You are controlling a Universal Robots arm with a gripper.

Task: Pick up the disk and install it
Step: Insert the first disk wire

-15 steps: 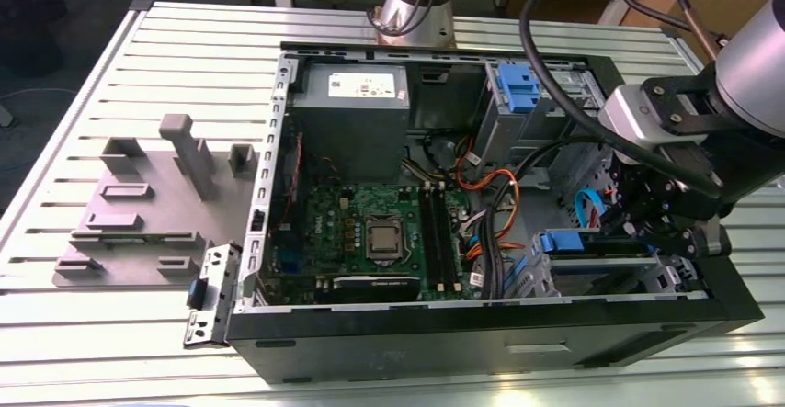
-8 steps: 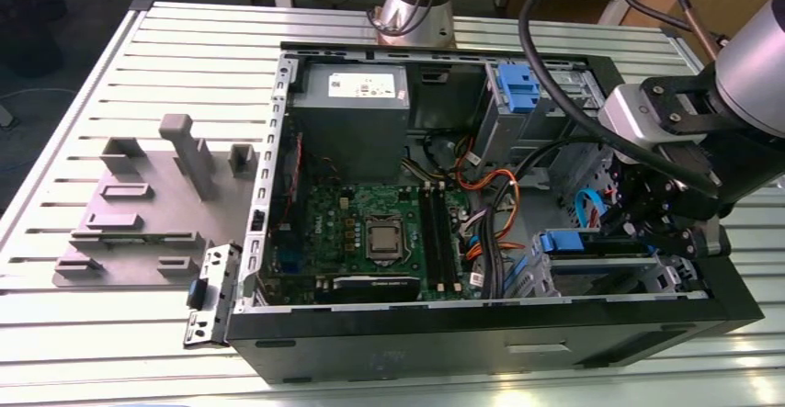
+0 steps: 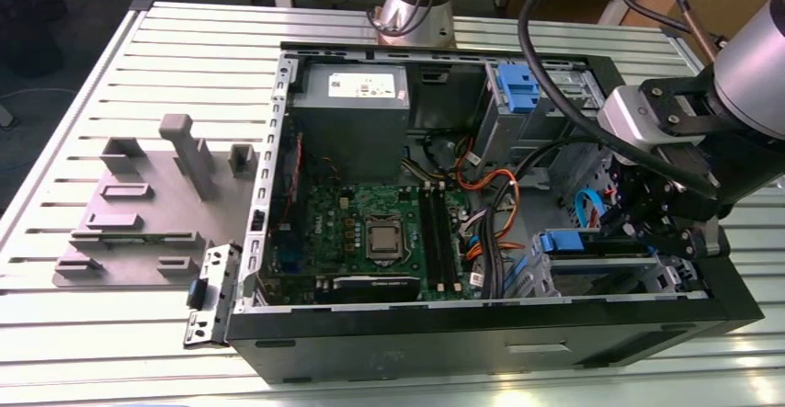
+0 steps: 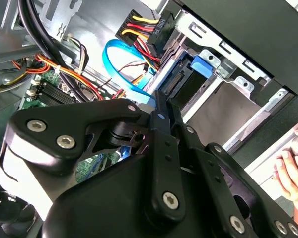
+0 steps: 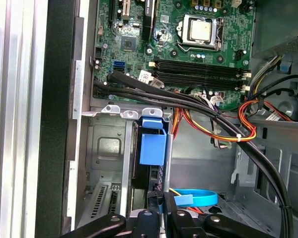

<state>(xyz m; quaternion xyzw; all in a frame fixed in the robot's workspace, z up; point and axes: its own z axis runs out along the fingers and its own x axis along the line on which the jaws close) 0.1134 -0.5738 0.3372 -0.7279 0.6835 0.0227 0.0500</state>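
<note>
The disk point(image 3: 597, 246) lies in the drive bay at the case's front corner, on the exterior view's right, with its blue carrier handle point(image 3: 564, 240) pointing toward the motherboard. In the first wrist view I see the disk edge-on, its blue handle point(image 5: 153, 144) at the bay's mouth. My gripper point(image 3: 656, 231) hangs low inside the case at the disk's other end. Both wrist views show its black fingers point(image 4: 161, 111) nearly shut, the tips point(image 5: 160, 201) right at the disk's connector end point(image 4: 181, 82). Something thin most likely sits between them.
The open computer case point(image 3: 491, 329) lies on a slatted metal table. Black cables point(image 5: 188, 99) and orange-yellow wires point(image 5: 238, 129) cross beside the bay. A blue data cable point(image 4: 121, 64) loops near my fingers. A second blue carrier point(image 3: 516, 85) sits at the back. A person's hand point(image 4: 293, 171) rests outside the case.
</note>
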